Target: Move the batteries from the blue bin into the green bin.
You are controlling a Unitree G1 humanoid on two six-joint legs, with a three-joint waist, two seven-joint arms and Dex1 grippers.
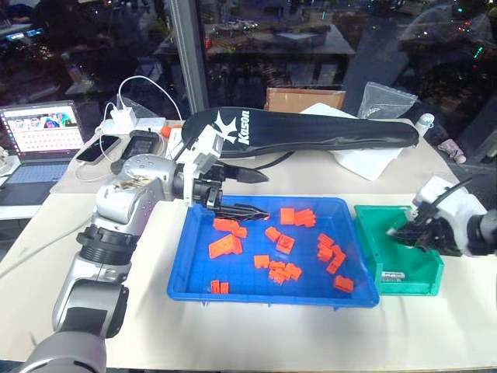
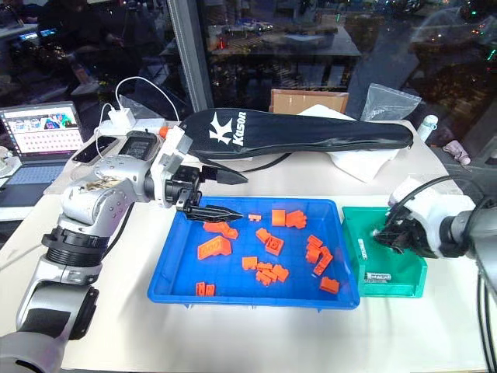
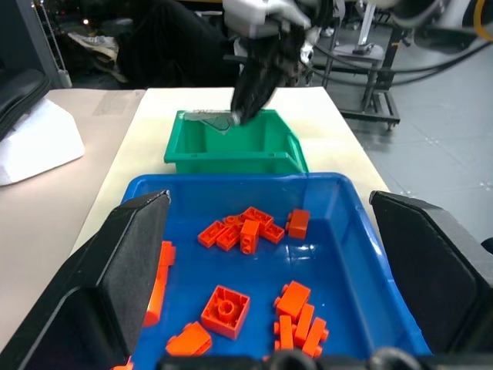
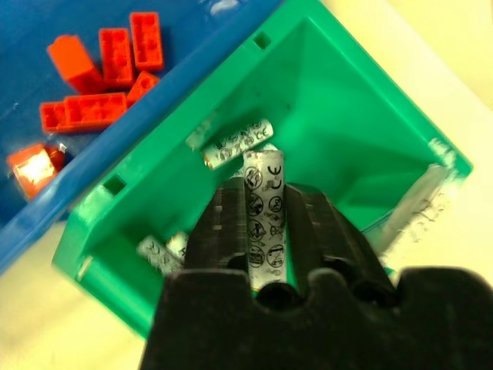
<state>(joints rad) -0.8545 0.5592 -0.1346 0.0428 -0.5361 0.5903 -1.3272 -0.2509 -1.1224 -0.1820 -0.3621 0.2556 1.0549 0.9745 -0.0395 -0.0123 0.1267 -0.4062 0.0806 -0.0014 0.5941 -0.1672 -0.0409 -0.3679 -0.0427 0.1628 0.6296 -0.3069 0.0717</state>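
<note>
The blue bin (image 1: 264, 298) lies mid-table with several orange blocks (image 1: 283, 242) scattered in it. Just to its right stands the green bin (image 1: 404, 284), with batteries (image 4: 237, 144) lying on its floor. My right gripper (image 4: 266, 189) hangs over the green bin, pointing down into it. A silvery battery (image 4: 264, 208) sits between its two fingers, and the gripper is shut on it. My left gripper (image 1: 252, 211) hovers open over the blue bin's far left corner, pointing right, with nothing between its fingers (image 3: 139, 254).
Behind the bins a long black racket bag (image 1: 311, 132) lies across the table, beside a white cloth (image 1: 365, 159) and a cardboard box (image 1: 304, 99). A laptop (image 1: 43, 132), phones (image 1: 99, 149) and a charger (image 1: 123, 116) sit at the back left.
</note>
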